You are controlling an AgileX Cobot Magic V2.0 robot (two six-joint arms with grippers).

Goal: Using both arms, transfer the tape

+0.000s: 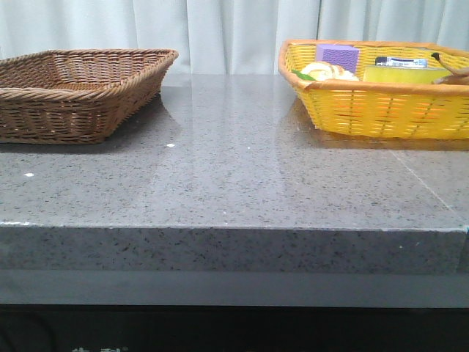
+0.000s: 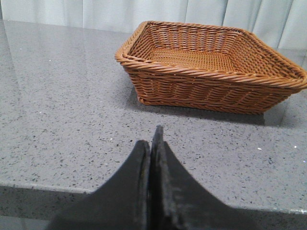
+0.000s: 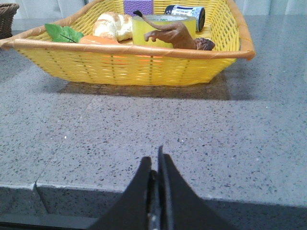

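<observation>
The tape (image 3: 163, 29), a thick translucent yellow roll, stands in the yellow basket (image 3: 129, 67) at the table's back right, between a bread roll and a brown toy. In the front view it shows as a yellow block (image 1: 399, 74) behind the basket's rim (image 1: 381, 110). My right gripper (image 3: 156, 160) is shut and empty, low over the table's front edge, well short of the basket. My left gripper (image 2: 152, 139) is shut and empty near the front edge, facing the brown wicker basket (image 2: 211, 81). Neither gripper shows in the front view.
The brown wicker basket (image 1: 73, 95) at the back left has nothing in it. The yellow basket also holds a bread roll (image 3: 112, 26), a green leaf (image 3: 62, 32), a purple block (image 3: 139, 6), a can (image 3: 184, 11) and a brown toy (image 3: 175, 34). Grey stone tabletop (image 1: 234, 176).
</observation>
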